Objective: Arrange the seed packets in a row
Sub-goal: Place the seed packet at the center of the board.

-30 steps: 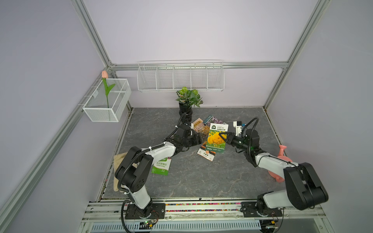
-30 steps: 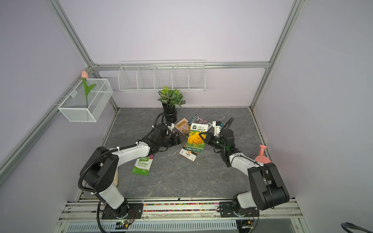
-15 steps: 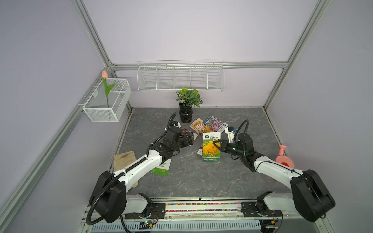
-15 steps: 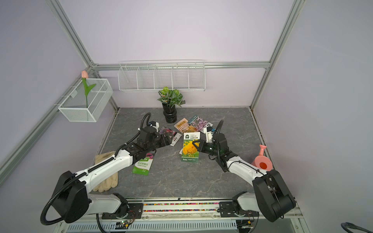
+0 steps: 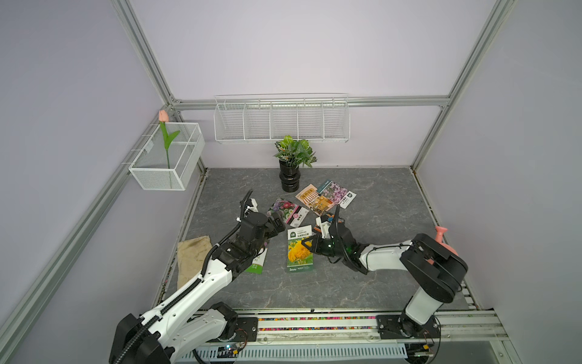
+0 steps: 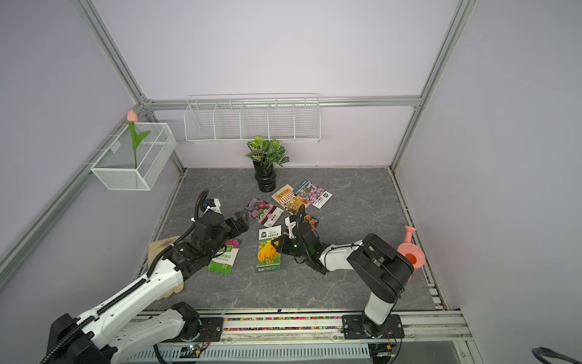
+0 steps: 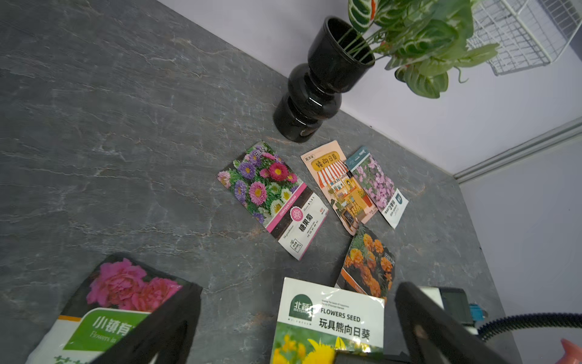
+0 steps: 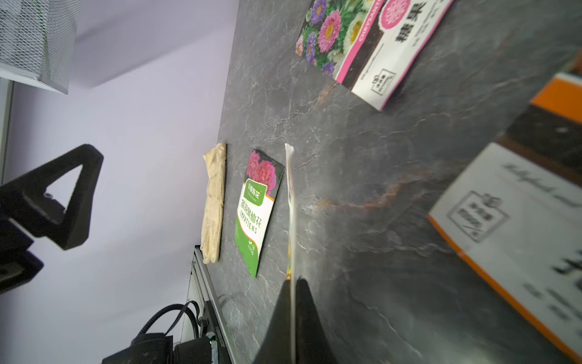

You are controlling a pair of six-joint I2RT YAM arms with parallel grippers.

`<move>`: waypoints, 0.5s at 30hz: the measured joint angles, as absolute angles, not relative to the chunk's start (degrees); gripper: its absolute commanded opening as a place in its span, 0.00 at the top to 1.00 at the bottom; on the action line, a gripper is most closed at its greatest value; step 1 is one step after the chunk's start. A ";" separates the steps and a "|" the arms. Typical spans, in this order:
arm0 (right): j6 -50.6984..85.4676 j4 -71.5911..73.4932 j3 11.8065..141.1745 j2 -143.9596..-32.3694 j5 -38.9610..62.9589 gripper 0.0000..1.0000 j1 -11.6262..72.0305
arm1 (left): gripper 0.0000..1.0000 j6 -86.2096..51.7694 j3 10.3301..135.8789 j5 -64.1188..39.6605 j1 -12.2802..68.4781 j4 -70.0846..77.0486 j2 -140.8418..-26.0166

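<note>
My right fingers (image 5: pixel 310 245) clench the side edge of the yellow sunflower packet (image 5: pixel 299 252). My left fingers (image 6: pixel 240 221) stand spread and empty, the green packet (image 6: pixel 222 260) on the worktop (image 5: pixel 378 205) just behind them, the mixed-pink packet (image 5: pixel 288 211) just ahead. The beige shopfront packet (image 5: pixel 315 198), lilac packet (image 5: pixel 337 193) and orange packet (image 7: pixel 368 264) lie beyond my right fingers.

We see a dark grey, veined surface (image 5: pixel 378 277) between lilac walls. Near the back wall a black vase (image 5: pixel 289 181) stands upright, holding a leafy green plant (image 5: pixel 294 151). Above it hangs a white wire rack (image 5: pixel 282 121) with five compartments. A white mesh basket (image 5: pixel 157 179) on the left wall holds a pink tulip (image 5: pixel 163 116). A cream glove (image 5: pixel 192 258) lies flat at the left edge, and a pink watering can (image 6: pixel 411 253) sits at the right edge.
</note>
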State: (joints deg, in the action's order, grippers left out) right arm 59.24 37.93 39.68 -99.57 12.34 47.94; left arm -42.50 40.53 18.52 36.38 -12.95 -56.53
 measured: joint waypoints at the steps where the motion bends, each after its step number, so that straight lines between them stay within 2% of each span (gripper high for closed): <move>1: 60.05 38.59 40.77 -100.79 11.40 0.93 48.77 | 0.01 -42.87 39.99 19.35 36.36 -13.21 -55.66; 15: 67.55 40.58 49.30 -112.64 6.13 0.93 53.89 | 0.01 -45.34 38.20 22.13 35.55 -15.70 -52.16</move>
